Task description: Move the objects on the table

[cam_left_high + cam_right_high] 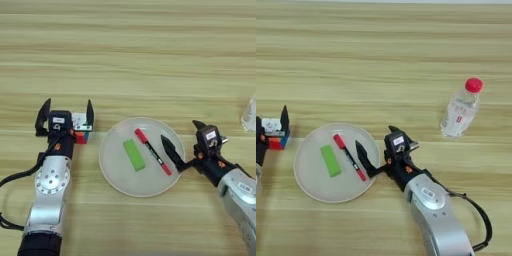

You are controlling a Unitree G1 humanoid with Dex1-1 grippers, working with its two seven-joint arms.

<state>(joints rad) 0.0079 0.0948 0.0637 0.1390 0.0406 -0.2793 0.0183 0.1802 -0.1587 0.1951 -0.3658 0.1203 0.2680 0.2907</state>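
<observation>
**Inspector A:** Largest item first. The table (150, 50) is light-brown wood with horizontal grain and fills the whole frame.

**Inspector B:** Noted. Next in size?

**Inspector A:** The arms. The left arm rises from the lower left corner; the left gripper (65, 116) sits at centre left, its two black fingers spread wide, one on either side of the puzzle cube (81, 130). I cannot confirm that either finger touches the cube. The right arm enters from the lower right; the right gripper (376, 147) lies just right of centre in the right eye view, fingers parted wide, the lower finger reaching over the plate's right rim.

**Inspector B:** The plate?

**Inspector A:** A round, pale, translucent plate (116, 172) lies flat below centre in the left eye view.

**Inspector B:** Bottle?

**Inspector A:** The clear plastic bottle (458, 114) with its red cap (474, 84) is in the upper right of the right eye view, well apart from the plate. Only its edge shows at the right border of the left eye view.

**Inspector B:** Smaller items?

**Inspector A:** The red-and-black pen (152, 150) lies diagonally on the plate's right half, its lower end near the right gripper's lower finger. The green block (134, 154) lies flat on the plate just left of the pen, not touching it. The cube rests on the table just left of the plate, white face up
</observation>
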